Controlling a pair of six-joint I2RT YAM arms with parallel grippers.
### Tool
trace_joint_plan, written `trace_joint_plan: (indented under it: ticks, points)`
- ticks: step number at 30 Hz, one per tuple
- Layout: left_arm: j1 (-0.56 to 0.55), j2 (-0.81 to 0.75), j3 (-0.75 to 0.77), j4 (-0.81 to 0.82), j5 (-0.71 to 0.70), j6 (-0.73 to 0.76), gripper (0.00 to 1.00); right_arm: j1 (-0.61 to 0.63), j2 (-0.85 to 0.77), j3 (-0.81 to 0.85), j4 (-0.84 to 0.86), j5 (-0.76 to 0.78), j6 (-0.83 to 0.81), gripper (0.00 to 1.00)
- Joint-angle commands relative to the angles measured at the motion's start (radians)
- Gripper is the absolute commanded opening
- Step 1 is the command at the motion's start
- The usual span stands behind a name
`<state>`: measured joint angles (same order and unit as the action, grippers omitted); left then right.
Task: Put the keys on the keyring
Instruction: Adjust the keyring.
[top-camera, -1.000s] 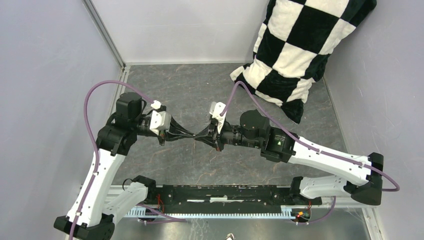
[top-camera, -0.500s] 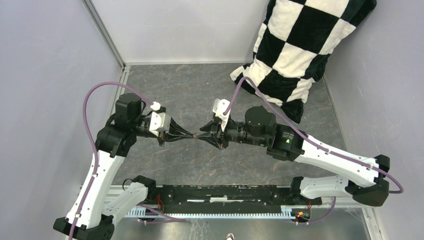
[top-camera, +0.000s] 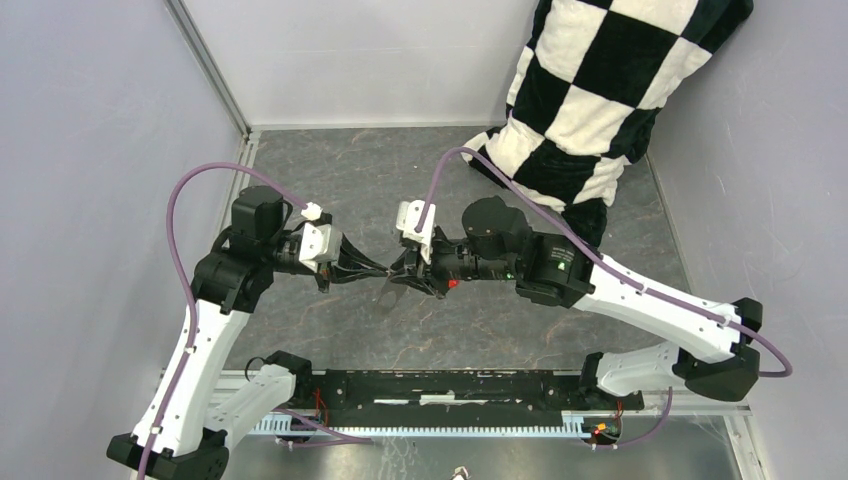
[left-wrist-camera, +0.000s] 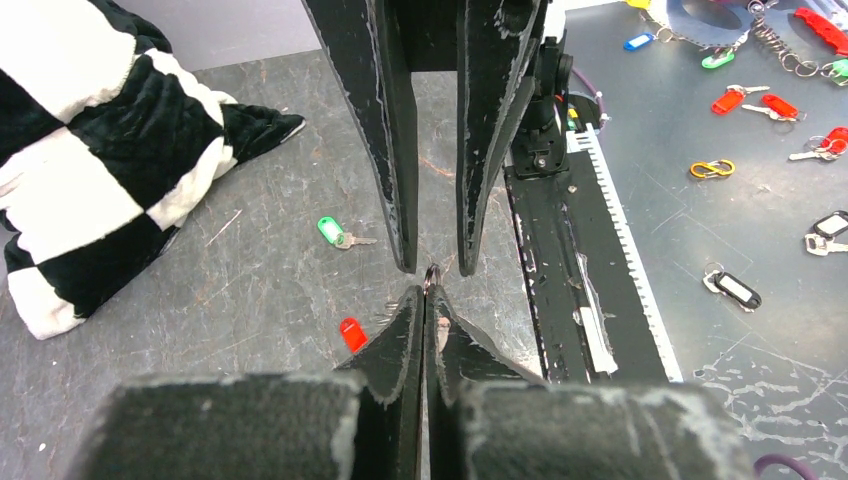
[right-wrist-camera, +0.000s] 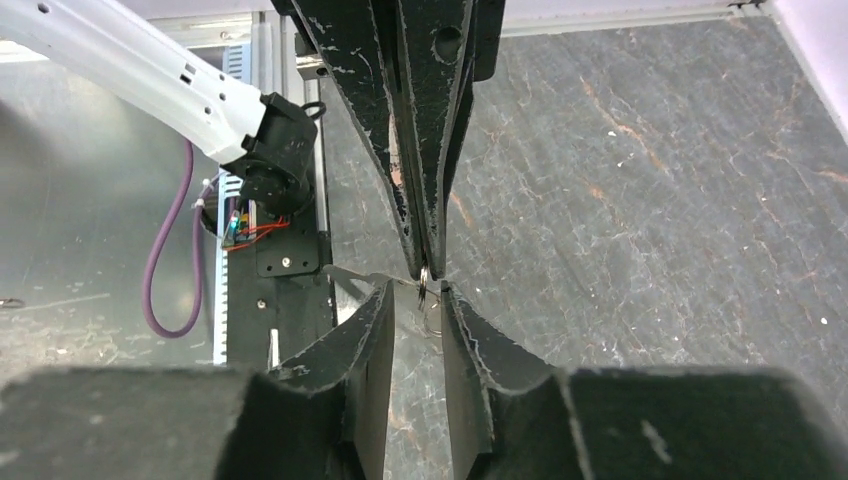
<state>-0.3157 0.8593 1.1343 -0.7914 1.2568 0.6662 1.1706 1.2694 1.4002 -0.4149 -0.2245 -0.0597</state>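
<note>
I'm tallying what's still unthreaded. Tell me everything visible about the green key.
The green key is small: a bright green plastic head cover and a short silvery metal blade. It lies flat on the dark marbled table, blade pointing away from the checkered cushion nearby. Only the table touches it.

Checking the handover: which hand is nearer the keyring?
Left. The left hand is shut on the keyring, pinching it at its fingertips; the right hand is open, its fingers on either side, not gripping it.

- Left end effector (left-wrist-camera: 425, 297) pinched shut, pointing right.
- Right end effector (right-wrist-camera: 418, 292) slightly parted, pointing left, tips against the left's.
- Both arms bent inward, wrists roughly level.
</note>
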Motion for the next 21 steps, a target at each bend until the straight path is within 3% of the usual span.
trace_joint_plan:
  ticks: [1, 11, 16, 21]
  points:
    - [-0.003, -0.011, 0.032, 0.008, 0.02, -0.025, 0.02, -0.002, 0.025, 0.091, -0.042, -0.024, -0.025, 0.27]
    - [-0.003, -0.014, 0.033, 0.008, 0.032, -0.031, 0.02, -0.003, 0.067, 0.129, -0.057, -0.025, -0.033, 0.11]
    - [-0.003, -0.018, 0.032, 0.009, 0.03, -0.033, 0.02, -0.003, 0.071, 0.135, -0.082, -0.025, -0.045, 0.11]
    - [-0.003, -0.018, 0.031, 0.008, 0.031, -0.033, 0.02, -0.002, 0.067, 0.141, -0.102, -0.023, -0.054, 0.17]
